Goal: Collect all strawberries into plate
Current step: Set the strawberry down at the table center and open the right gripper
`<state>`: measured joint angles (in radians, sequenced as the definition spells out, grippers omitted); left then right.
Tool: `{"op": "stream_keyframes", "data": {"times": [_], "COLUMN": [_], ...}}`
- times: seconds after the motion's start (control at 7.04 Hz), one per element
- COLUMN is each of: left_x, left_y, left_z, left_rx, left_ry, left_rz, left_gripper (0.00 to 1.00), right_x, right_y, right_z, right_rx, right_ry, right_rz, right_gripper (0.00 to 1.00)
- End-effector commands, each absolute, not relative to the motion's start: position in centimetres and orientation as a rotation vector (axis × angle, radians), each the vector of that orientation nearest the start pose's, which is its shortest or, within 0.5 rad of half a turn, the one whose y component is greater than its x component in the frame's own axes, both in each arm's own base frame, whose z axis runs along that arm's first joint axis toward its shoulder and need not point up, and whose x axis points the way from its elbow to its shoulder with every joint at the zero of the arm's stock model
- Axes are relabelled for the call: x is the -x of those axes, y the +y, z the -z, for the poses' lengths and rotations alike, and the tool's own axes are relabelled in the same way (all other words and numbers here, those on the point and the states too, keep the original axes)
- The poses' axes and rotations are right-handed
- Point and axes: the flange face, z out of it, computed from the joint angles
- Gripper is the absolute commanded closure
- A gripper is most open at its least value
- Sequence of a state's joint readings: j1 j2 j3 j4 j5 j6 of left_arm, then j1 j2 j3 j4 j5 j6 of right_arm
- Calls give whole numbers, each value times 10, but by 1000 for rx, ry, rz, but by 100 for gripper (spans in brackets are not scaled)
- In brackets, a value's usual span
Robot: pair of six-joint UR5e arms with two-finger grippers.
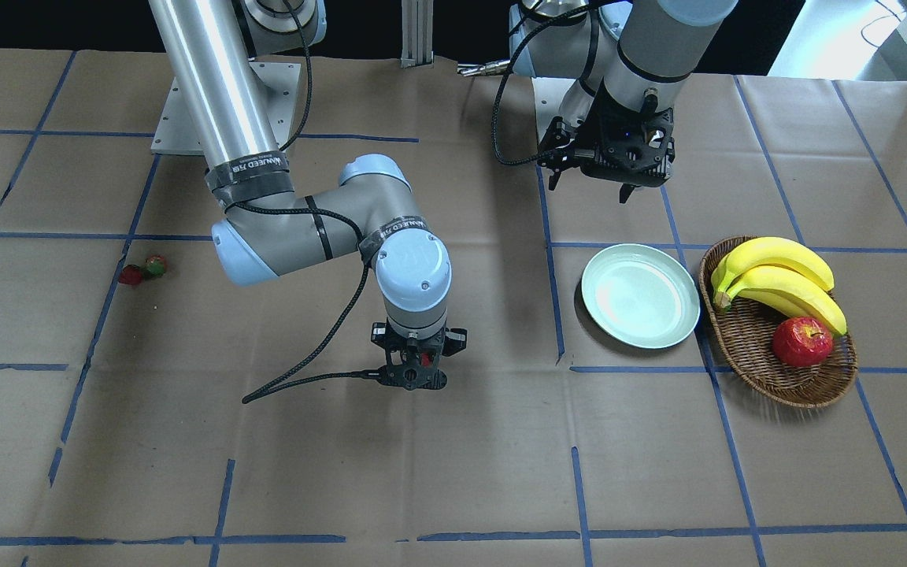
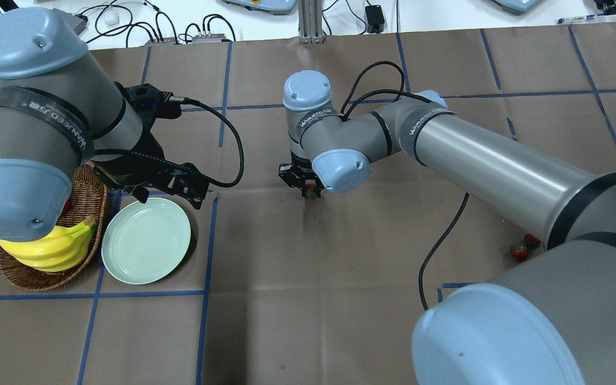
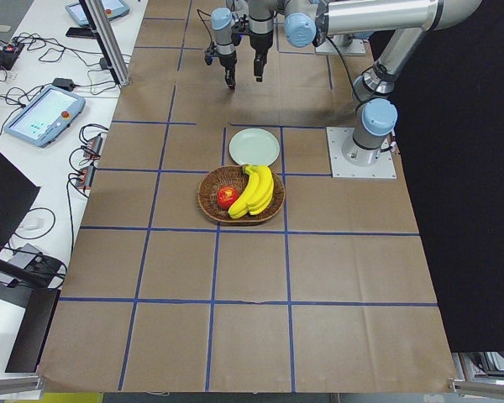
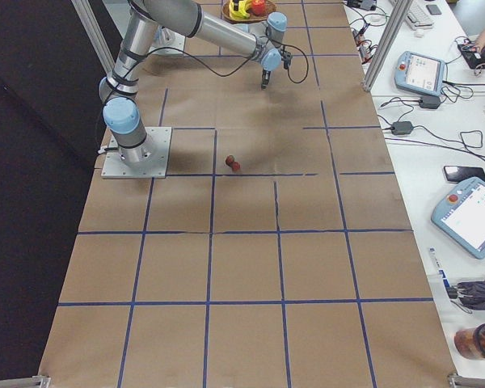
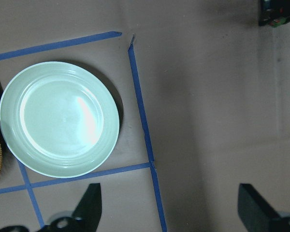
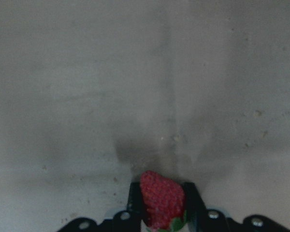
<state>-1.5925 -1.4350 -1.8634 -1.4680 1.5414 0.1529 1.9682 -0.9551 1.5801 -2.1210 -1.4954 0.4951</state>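
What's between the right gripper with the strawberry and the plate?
Between the right gripper, shut on a strawberry, and the plate: no object, only brown table paper crossed by one blue tape line, seen in the overhead view.

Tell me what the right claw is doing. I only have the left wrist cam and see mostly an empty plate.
Observer: The right claw is shut on a strawberry, mid-table, well clear of the plate.
Operator: Other berries?
Observer: Two other strawberries lie close together on the table, out on the robot's right.
Operator: Anything beside the plate?
Observer: A basket holding bananas and an apple.
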Motion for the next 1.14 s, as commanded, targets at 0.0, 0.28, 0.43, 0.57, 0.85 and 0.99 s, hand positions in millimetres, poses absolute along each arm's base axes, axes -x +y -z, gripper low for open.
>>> {"op": "stream_keyframes", "data": {"times": [0.0,0.28,0.43,0.57,0.85,0.99], "left_x": [145,145,146,148,148,149], "left_y": [-421,-420,-421,-421,-433,-436], "left_z": [-418,-419,-422,-424,-414,-412], "left_rx": [-273,-254,-237,-245,-239,-165], "left_ry": [3160,3161,3170,3170,3171,3177], "left_rz": [-85,-80,-75,-68,-99,-86], "left_gripper": [0,0,0,0,0,0], "right_x": [-385,-377,-368,-350,-256,-215], "right_y": [-553,-547,-544,-537,-540,-526], "right_z": [-191,-222,-241,-268,-326,-335], "right_rx": [-187,-199,-193,-128,-63,-36], "right_ry": [3054,3062,3065,3080,3150,3160], "right_rz": [-140,-173,-189,-183,-237,-236], "right_gripper": [1,0,0,0,0,0]}}
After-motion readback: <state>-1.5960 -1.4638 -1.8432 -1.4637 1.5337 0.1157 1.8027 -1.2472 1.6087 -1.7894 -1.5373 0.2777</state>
